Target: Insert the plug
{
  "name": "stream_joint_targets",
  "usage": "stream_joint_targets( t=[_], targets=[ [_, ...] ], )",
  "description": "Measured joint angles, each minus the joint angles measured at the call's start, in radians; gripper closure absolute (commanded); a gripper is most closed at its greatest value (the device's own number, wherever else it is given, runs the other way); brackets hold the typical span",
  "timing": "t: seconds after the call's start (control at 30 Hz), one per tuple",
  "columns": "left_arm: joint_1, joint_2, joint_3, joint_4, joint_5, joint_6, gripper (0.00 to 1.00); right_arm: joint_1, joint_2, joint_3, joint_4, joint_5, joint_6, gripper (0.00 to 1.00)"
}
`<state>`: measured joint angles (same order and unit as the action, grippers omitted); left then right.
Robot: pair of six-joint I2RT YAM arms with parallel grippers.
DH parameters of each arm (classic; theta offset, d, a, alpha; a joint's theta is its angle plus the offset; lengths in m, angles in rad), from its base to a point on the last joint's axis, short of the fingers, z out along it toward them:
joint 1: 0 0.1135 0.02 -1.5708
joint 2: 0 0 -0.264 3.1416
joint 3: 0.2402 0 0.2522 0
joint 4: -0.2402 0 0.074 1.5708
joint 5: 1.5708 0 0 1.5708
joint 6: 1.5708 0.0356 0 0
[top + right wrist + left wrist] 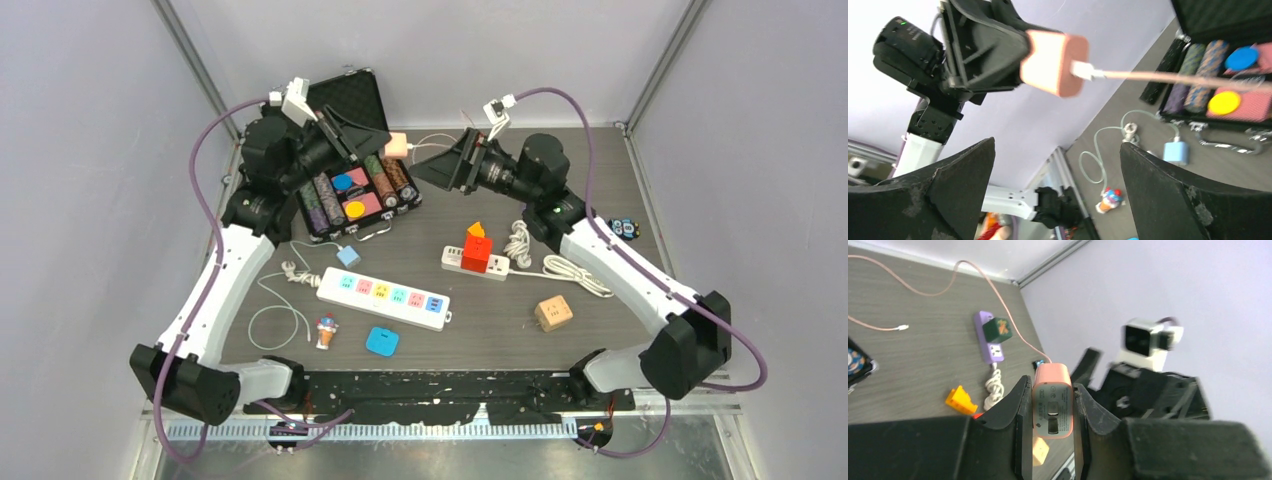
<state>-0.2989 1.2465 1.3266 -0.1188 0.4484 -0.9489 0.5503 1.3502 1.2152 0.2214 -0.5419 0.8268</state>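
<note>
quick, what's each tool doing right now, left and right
Left tool: closed on the pink charger plug.
Right tool: open, holding nothing.

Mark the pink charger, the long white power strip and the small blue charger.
pink charger [1052,405], left wrist view, its labelled face.
long white power strip [384,297], top external view, middle of its socket row.
small blue charger [348,255], top external view, its top face.

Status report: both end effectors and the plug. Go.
Left end effector shut on pink plug, held aloft. Right end effector open, empty, facing it. White power strip sockets free.
</note>
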Motion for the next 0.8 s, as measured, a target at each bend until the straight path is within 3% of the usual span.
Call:
stream_joint_targets(
  t=[0.17, 0.47, 0.8],
  targets=[
    [0.000, 0.024, 0.033, 0.044, -0.003, -0.069, 1.00, -0.001, 0.068, -0.051, 0.140, -0.045, 0.193, 0.02],
    [0.000, 0.034, -0.007, 0.112, 0.019, -0.175, 1.00, -0.003, 0.213, -0.034, 0.426, -0.071, 0.422, 0.15],
    [0.000, 0.018, -0.060, 0.140, 0.038, -0.205, 1.00, -0.011, 0.289, -0.019, 0.641, -0.066, 0.583, 0.36]
  ],
)
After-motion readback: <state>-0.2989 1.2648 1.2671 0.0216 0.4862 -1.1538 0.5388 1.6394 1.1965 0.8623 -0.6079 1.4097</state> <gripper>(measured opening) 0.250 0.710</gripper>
